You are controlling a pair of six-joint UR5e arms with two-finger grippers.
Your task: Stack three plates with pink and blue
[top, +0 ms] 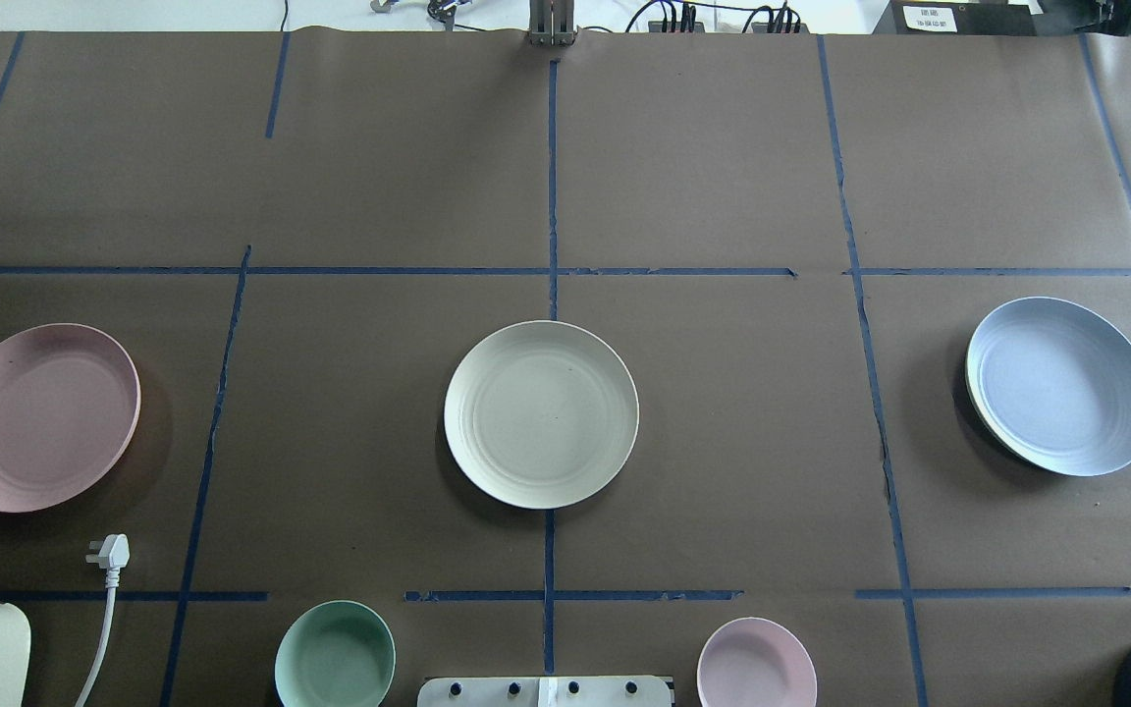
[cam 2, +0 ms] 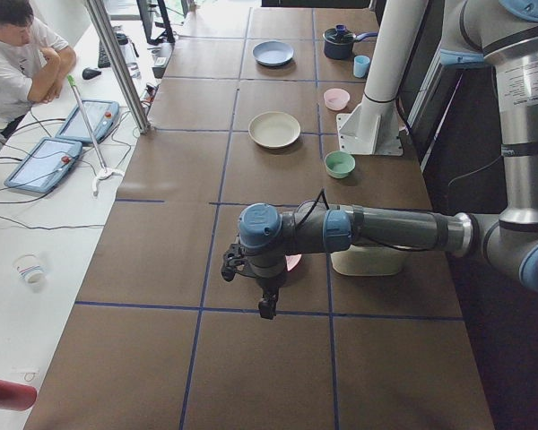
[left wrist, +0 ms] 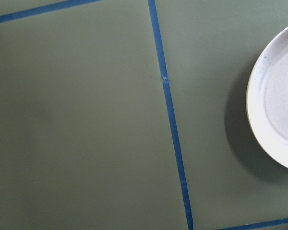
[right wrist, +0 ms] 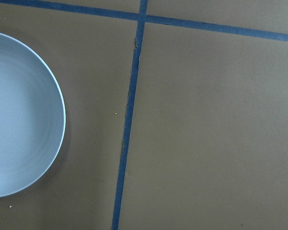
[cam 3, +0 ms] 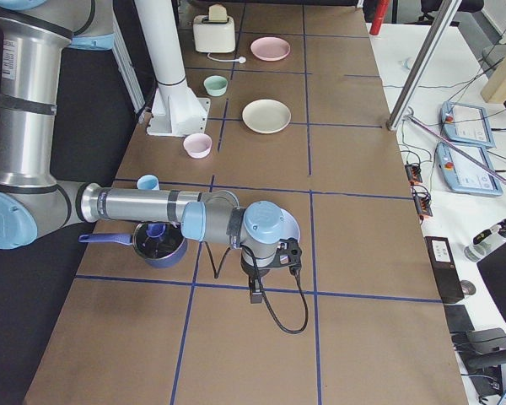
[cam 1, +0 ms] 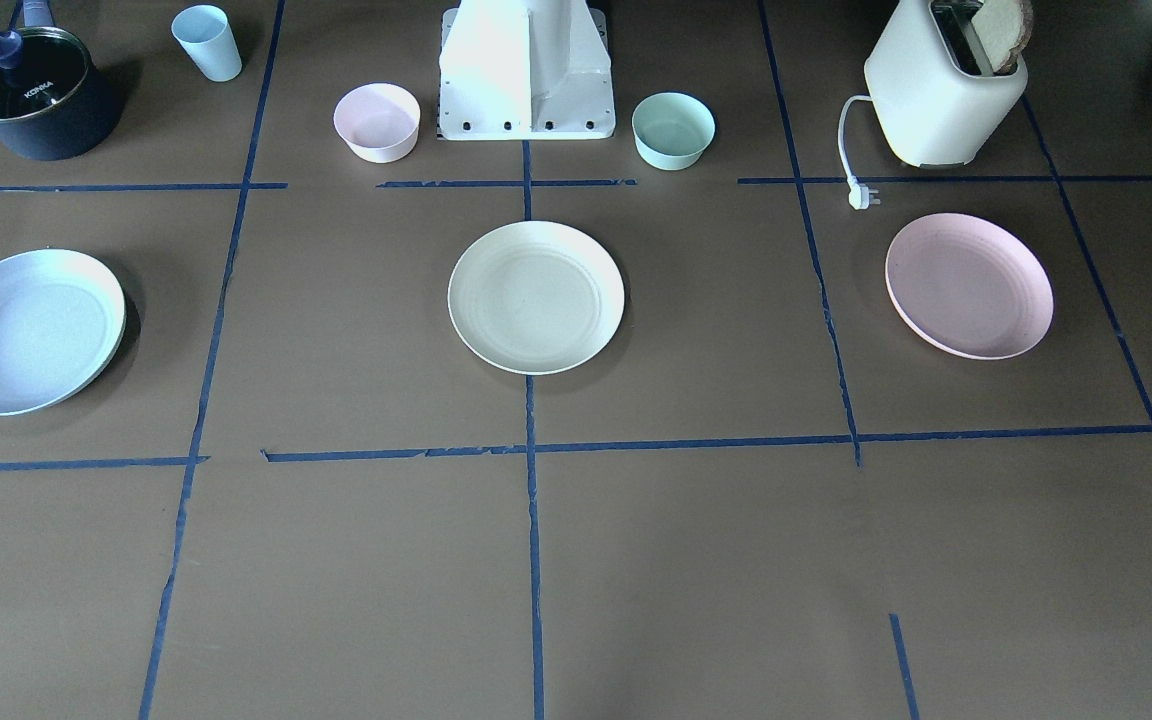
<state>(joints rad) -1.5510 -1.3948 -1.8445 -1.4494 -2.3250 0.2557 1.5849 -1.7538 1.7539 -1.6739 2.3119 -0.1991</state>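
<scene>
Brown paper covers the long table [top: 723,147], and blue tape lines [top: 553,196] divide it into large squares. A white bench runs along its far side, where a seated operator [cam 2: 18,54] has tablets [cam 2: 45,163] in front of him.

The three plates are round, shallow and matte, with faint concentric rings, and they lie flat in a row, well apart. The cream-white plate [top: 541,413] sits on the centre tape line, between the two pincers and far from both. The pink plate [top: 39,416] lies below and just beside the left pincer [cam 2: 267,305], cut off by the edge of that wrist's view. The blue plate [top: 1061,385] lies likewise below and just beside the right pincer [cam 3: 255,291].

Each pincer hangs pointing down above bare paper and touches nothing. Only the side views show them, so whether they are released or clenched cannot be told. The left arm [cam 2: 386,231] and right arm [cam 3: 135,205] each reach out level over the table, wrists bent downward.

Behind the pincers, toward the robot's base, stand a mint-green bowl [top: 335,655] and a small pink bowl [top: 757,663]. A cream toaster [cam 1: 946,90] with a loose plug [top: 110,552] sits near the left pincer. A dark lidded pot [cam 1: 31,95] and a pale blue cup [cam 1: 207,42] sit near the right.
</scene>
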